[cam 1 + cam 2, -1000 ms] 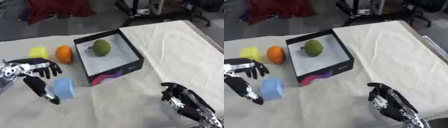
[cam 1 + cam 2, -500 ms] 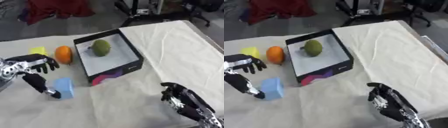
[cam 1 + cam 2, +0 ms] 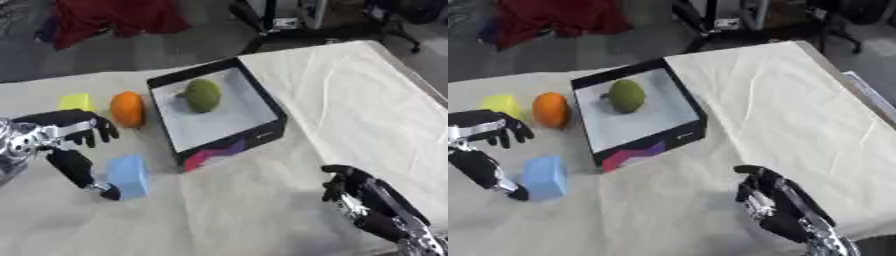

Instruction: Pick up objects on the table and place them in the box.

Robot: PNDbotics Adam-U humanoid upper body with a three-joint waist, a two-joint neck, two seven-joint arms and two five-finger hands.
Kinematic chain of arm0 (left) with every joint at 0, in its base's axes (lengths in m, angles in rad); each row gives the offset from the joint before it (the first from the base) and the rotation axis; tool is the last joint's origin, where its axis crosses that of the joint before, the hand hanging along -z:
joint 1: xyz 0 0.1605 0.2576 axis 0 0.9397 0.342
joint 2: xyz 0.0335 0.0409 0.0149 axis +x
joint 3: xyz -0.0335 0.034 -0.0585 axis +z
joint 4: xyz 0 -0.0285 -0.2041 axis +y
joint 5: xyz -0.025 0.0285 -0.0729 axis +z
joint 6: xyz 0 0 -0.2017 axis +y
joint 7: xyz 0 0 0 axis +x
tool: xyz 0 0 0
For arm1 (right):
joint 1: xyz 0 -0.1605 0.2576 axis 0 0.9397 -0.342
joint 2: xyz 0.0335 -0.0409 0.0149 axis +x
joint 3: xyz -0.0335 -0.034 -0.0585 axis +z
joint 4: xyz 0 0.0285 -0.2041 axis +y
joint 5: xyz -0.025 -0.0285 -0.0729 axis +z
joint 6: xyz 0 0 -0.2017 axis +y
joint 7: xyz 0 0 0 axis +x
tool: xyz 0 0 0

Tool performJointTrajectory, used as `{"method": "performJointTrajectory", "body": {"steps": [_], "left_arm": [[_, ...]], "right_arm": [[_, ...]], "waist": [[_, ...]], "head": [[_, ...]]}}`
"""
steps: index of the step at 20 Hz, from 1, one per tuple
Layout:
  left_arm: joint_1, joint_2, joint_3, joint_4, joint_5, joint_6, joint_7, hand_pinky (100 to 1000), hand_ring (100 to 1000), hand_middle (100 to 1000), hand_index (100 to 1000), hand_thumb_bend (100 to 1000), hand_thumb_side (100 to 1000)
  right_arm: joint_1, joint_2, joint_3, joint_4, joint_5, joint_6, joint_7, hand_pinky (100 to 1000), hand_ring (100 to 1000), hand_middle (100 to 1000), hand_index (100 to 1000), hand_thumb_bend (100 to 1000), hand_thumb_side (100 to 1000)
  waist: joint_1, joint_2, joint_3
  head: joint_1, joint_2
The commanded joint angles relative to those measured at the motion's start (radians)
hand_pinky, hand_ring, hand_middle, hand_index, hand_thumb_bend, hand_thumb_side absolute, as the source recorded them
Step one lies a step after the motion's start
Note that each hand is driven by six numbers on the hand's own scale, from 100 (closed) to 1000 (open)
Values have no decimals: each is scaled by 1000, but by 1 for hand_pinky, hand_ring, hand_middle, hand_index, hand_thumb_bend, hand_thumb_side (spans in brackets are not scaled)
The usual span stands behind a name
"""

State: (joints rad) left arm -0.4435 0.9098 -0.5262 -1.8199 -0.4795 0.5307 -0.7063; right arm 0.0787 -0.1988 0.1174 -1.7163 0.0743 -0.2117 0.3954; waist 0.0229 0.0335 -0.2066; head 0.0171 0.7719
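Blue block [image 3: 129, 175] lies just beside the left robot hand [image 3: 63, 140], whose spread fingers hold nothing.

1. We see the box [image 3: 262, 134] at mid-desk [image 3: 350, 90], an avocado [image 3: 203, 95] inside it.
2. Left of the box lie an orange [image 3: 127, 109] and, further left, a cube [image 3: 76, 102].
3. Nearer us sits a block [image 3: 129, 175], our left hand [image 3: 66, 142] beside it.
4. Our right hand [image 3: 372, 205] rests at lower right.

Lab or workshop: equipment stands [image 3: 280, 20], cloth-covered table [image 3: 350, 95].
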Motion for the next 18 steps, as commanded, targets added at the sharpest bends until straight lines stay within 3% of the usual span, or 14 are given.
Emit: {"method": "performJointTrajectory", "body": {"steps": [1, 18], "left_arm": [[-15, 4, 3, 9, -13, 193, -200, 730, 688, 713, 844, 814, 336], [-10, -76, -22, 108, -32, 180, -90, 672, 619, 640, 796, 716, 318]], "right_arm": [[-9, -14, -3, -14, -2, -1, -1, 823, 547, 486, 822, 100, 470], [-10, -14, -2, -15, -5, -1, 0, 823, 547, 486, 822, 100, 470]], "waist": [[6, 1, -1], [1, -2, 0]], "head": [[4, -2], [4, -2]]}}
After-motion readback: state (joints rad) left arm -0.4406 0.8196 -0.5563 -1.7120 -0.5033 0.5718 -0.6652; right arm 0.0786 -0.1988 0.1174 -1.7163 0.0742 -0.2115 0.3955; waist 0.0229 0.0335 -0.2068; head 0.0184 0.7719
